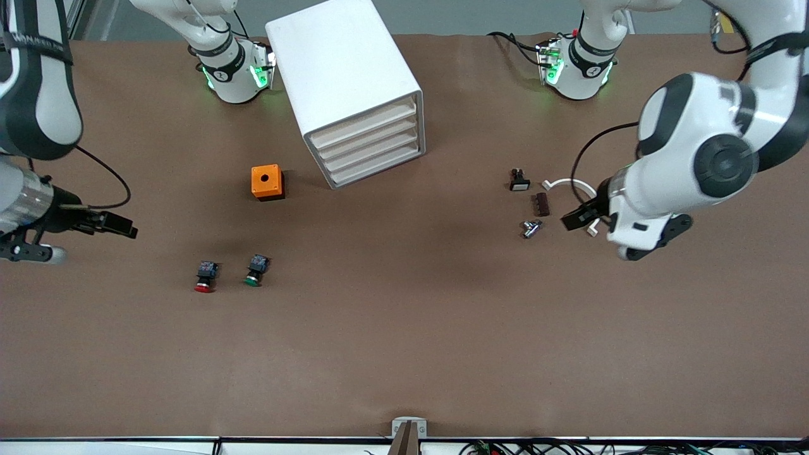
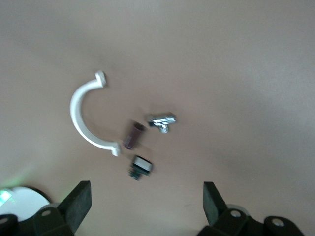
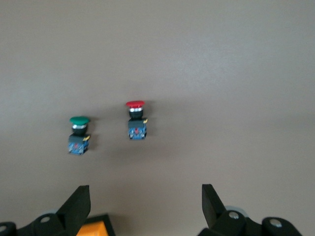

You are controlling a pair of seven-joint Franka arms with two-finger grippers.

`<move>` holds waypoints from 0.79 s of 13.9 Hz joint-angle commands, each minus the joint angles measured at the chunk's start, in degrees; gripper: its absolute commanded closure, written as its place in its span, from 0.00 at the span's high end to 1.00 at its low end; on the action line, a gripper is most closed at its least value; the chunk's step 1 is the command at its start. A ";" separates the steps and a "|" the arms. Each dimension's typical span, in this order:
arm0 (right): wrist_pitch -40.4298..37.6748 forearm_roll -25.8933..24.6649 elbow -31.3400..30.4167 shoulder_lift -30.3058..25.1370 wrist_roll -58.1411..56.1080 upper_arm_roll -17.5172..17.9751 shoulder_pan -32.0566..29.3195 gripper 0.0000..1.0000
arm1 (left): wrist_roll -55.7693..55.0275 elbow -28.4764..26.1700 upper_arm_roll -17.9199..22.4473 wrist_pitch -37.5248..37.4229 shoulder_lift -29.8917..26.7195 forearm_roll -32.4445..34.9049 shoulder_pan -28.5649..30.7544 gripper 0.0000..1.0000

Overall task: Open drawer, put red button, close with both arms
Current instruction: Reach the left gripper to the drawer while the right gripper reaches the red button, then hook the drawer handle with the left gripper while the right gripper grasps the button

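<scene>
- The drawer (image 1: 373, 142) is sitting closed in the white cabinet (image 1: 344, 82) on the counter (image 1: 404, 328).
- The red button (image 1: 205, 277) is lying beside the green button (image 1: 255, 270), nearer the front camera than the orange box (image 1: 267, 182).
- The right claw (image 3: 145, 206) is hanging spread wide above the buttons.
- The left claw (image 2: 146, 204) is hovering with fingers apart over the white clip (image 2: 86, 118).

1. I see a matt brown table (image 1: 404, 328), smooth like paper or felt.
2. The cabinet (image 1: 338, 69) looks like smooth white plastic with a slight sheen.
3. Near the cabinet, the orange box (image 1: 267, 182) looks like matt plastic.
4. The red button (image 1: 205, 276) has a glossy plastic cap.
5. The small fitting (image 2: 162, 121) is shiny, chrome-like metal.
</scene>
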 commanded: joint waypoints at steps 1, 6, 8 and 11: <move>10.58 1.45 -6.52 1.58 2.60 1.02 0.59 1.00 | -13.02 2.00 -0.38 2.02 5.06 -3.13 -4.28 1.00; 20.44 -1.35 -7.24 10.36 7.98 0.84 5.34 1.00 | -47.53 7.26 -0.38 2.56 16.13 -16.66 -12.54 1.00; 23.96 -3.99 -7.15 13.26 7.98 0.84 5.34 1.00 | -59.95 10.42 -0.46 2.65 20.96 -21.50 -13.78 1.00; 26.86 -4.26 -6.80 16.78 7.98 0.76 5.78 1.00 | -63.43 10.35 -0.46 2.73 23.35 -31.67 -15.89 1.00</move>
